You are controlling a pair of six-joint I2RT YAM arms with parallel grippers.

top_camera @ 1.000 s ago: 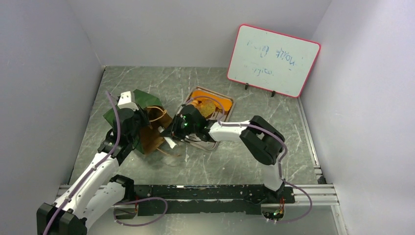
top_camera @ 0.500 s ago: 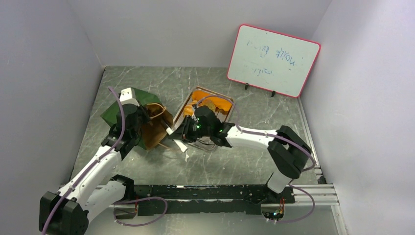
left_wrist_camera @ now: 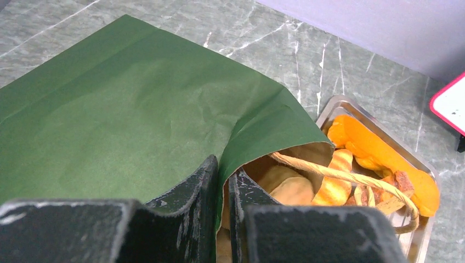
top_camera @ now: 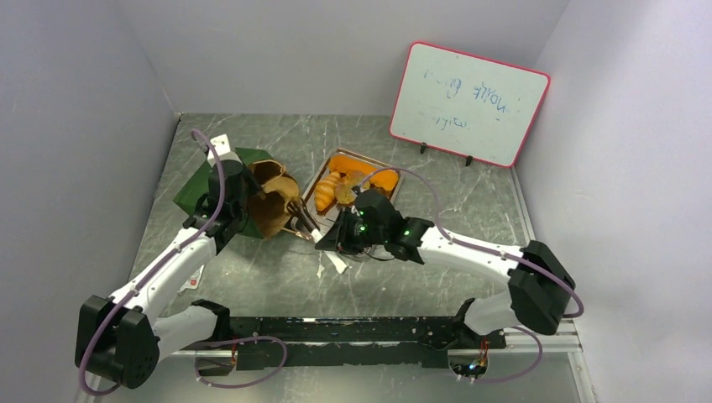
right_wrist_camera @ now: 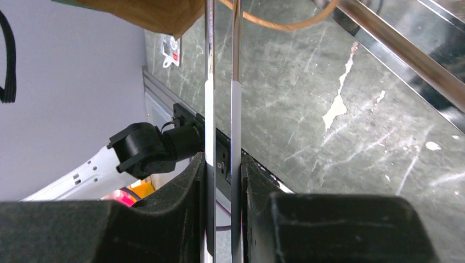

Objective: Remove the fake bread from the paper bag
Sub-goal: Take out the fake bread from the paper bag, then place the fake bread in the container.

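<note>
The paper bag (top_camera: 206, 186) lies on its side, dark green outside, its brown mouth (top_camera: 273, 204) facing the tray. My left gripper (top_camera: 245, 195) is shut on the bag's rim wall, with one finger outside and one inside, as the left wrist view (left_wrist_camera: 222, 171) shows. A tan bread (left_wrist_camera: 288, 186) lies inside the bag (left_wrist_camera: 137, 109) behind the twisted handle (left_wrist_camera: 351, 178). My right gripper (top_camera: 340, 241) is shut on metal tongs (top_camera: 306, 222), whose tips are at the bag's mouth. In the right wrist view the gripper (right_wrist_camera: 222, 161) holds the tongs (right_wrist_camera: 208, 66) nearly closed.
A metal tray (top_camera: 388, 175) beside the bag holds an orange bread (top_camera: 346, 162), a striped croissant (top_camera: 326, 193) and a round piece (top_camera: 346, 195). A whiteboard (top_camera: 468, 102) stands at the back right. White walls close in three sides. A small tag (top_camera: 194, 278) lies near left.
My left gripper has moved farther back with the bag, turning its mouth toward the tray. My right gripper has drawn back to the right and nearer with the tongs.
</note>
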